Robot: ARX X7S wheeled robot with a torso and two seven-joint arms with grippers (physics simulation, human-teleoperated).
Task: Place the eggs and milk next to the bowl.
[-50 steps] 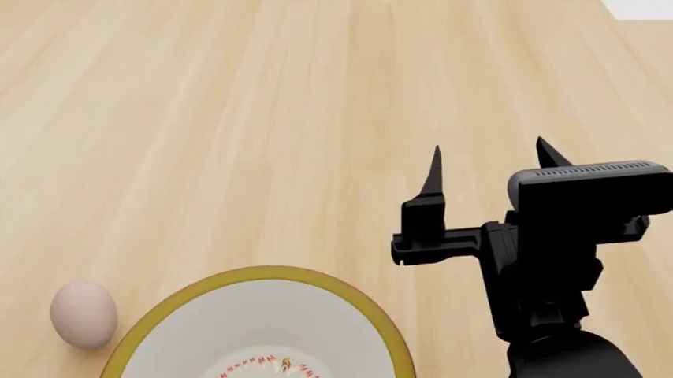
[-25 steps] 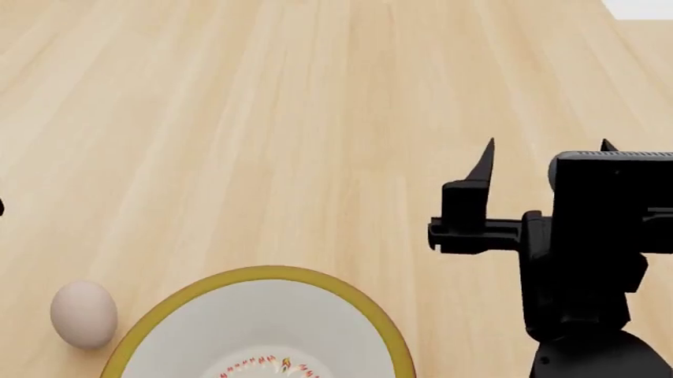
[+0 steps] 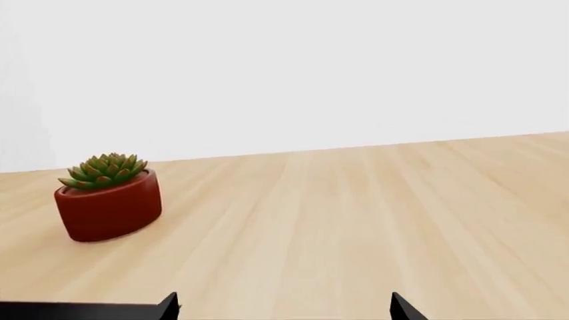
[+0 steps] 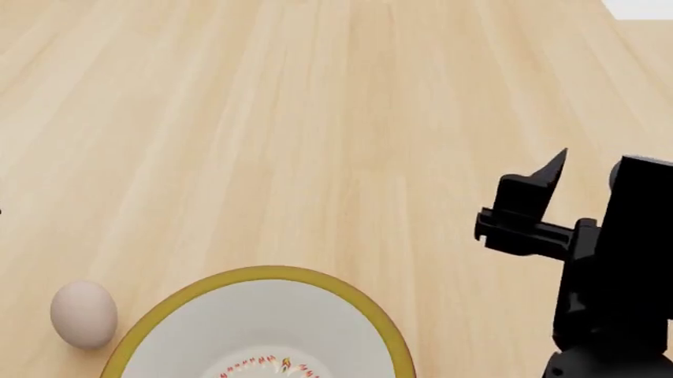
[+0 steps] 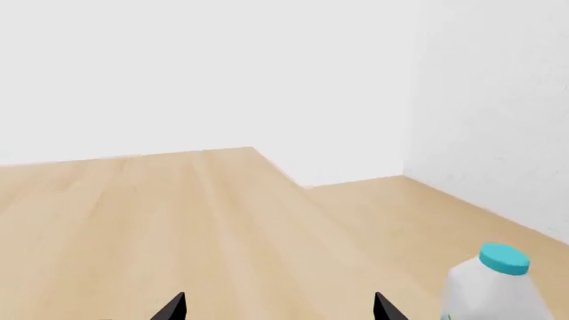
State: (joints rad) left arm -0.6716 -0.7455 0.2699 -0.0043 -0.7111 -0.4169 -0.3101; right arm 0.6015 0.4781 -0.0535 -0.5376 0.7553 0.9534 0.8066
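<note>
Head view: black right gripper (image 4: pixel 584 177), jaws apart & empty, has swung rightward off the mustard-rimmed white bowl (image 4: pixel 392 331), prob. toward the teal-capped white plastic milk bottle (image 5: pixel 494 290). Pale beige egg (image 4: pixel 83 313) already beside bowl. Left gripper (image 3: pixel 284 308): open, idle.

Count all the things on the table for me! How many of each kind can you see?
Eggs: 1, the pale egg
Bowls: 1, the bowl
Milk bottles: 1, the milk
Potted plants: 1, the plant
Total: 4
</note>
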